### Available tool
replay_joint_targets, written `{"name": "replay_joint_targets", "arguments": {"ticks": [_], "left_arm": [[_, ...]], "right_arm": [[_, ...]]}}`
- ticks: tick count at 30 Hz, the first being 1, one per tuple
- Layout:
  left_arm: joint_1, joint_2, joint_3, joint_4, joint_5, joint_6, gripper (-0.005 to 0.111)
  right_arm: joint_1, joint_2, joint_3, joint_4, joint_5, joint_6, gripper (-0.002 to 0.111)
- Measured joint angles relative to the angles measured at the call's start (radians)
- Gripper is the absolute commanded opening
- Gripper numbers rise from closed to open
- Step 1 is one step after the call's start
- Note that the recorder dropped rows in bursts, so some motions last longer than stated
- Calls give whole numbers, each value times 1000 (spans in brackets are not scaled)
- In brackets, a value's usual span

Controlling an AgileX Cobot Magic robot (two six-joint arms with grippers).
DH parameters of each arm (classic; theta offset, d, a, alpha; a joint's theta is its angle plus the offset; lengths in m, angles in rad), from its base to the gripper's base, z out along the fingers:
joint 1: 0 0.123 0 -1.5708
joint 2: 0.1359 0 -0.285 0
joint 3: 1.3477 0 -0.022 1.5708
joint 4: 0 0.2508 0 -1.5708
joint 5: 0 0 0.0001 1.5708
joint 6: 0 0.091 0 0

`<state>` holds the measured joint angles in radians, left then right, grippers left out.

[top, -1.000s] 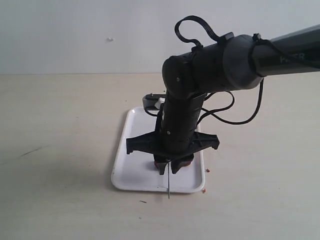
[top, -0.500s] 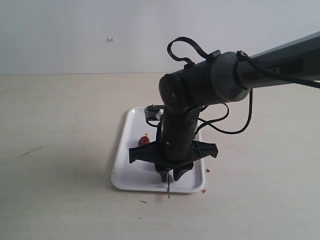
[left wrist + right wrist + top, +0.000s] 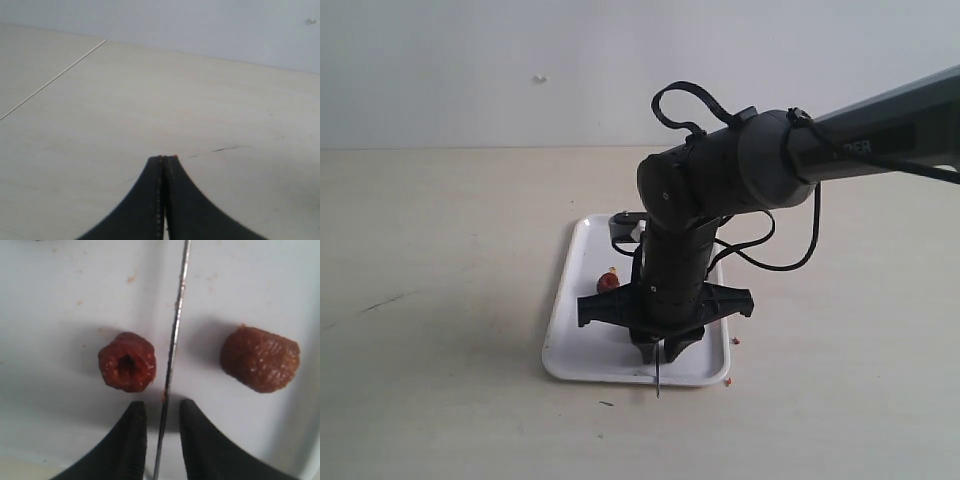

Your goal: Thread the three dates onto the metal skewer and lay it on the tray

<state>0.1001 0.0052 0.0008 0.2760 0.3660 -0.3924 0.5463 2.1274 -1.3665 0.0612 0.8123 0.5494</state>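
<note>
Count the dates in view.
2 for certain, on the tray: a pierced date and another date, either side of the skewer. The date beside the arm in the exterior view may be a third; others could be hidden.

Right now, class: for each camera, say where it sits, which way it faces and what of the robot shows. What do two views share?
Exterior: off the arms, looking across the table toward the wall; right arm above the tray, right gripper pointing down.
Left wrist: behind the left gripper, looking across the table; gripper shut.
Right wrist: behind the right gripper, facing down onto the tray; open fingers straddle the metal skewer, two dates beside.
Shared: exterior and right wrist both show tray and skewer.
</note>
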Motion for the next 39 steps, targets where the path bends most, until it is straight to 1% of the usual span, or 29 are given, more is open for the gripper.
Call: {"name": "replay_joint_targets", "arguments": {"ticks": [3,5,16,21,23,26,28,30,33,35,39], "left_arm": [[0,0,0,0,0,0,0],[0,0,0,0,0,0,0],[0,0,0,0,0,0,0],[0,0,0,0,0,0,0],[0,0,0,0,0,0,0],[0,0,0,0,0,0,0],[0,0,0,0,0,0,0],[0,0,0,0,0,0,0],[0,0,0,0,0,0,0],[0,0,0,0,0,0,0],[0,0,0,0,0,0,0]], "right_arm": [[0,0,0,-4,2,0,10],[0,2,-2,-8,8,0,0],[0,-7,-2,-26,20,31,0],[0,-108,0,-135,49,87,0],[0,-176,0,-201,66,96,0],[0,-292,0,-352,112,95,0],[0,-374,0,-462,158,22,0],[0,-446,0,-552,222,-129,0],[-5,-520,0,-631,286,-294,0],[-24,-553,0,-654,278,-334,0],[-96,-578,0,-628,160,-364,0]]}}
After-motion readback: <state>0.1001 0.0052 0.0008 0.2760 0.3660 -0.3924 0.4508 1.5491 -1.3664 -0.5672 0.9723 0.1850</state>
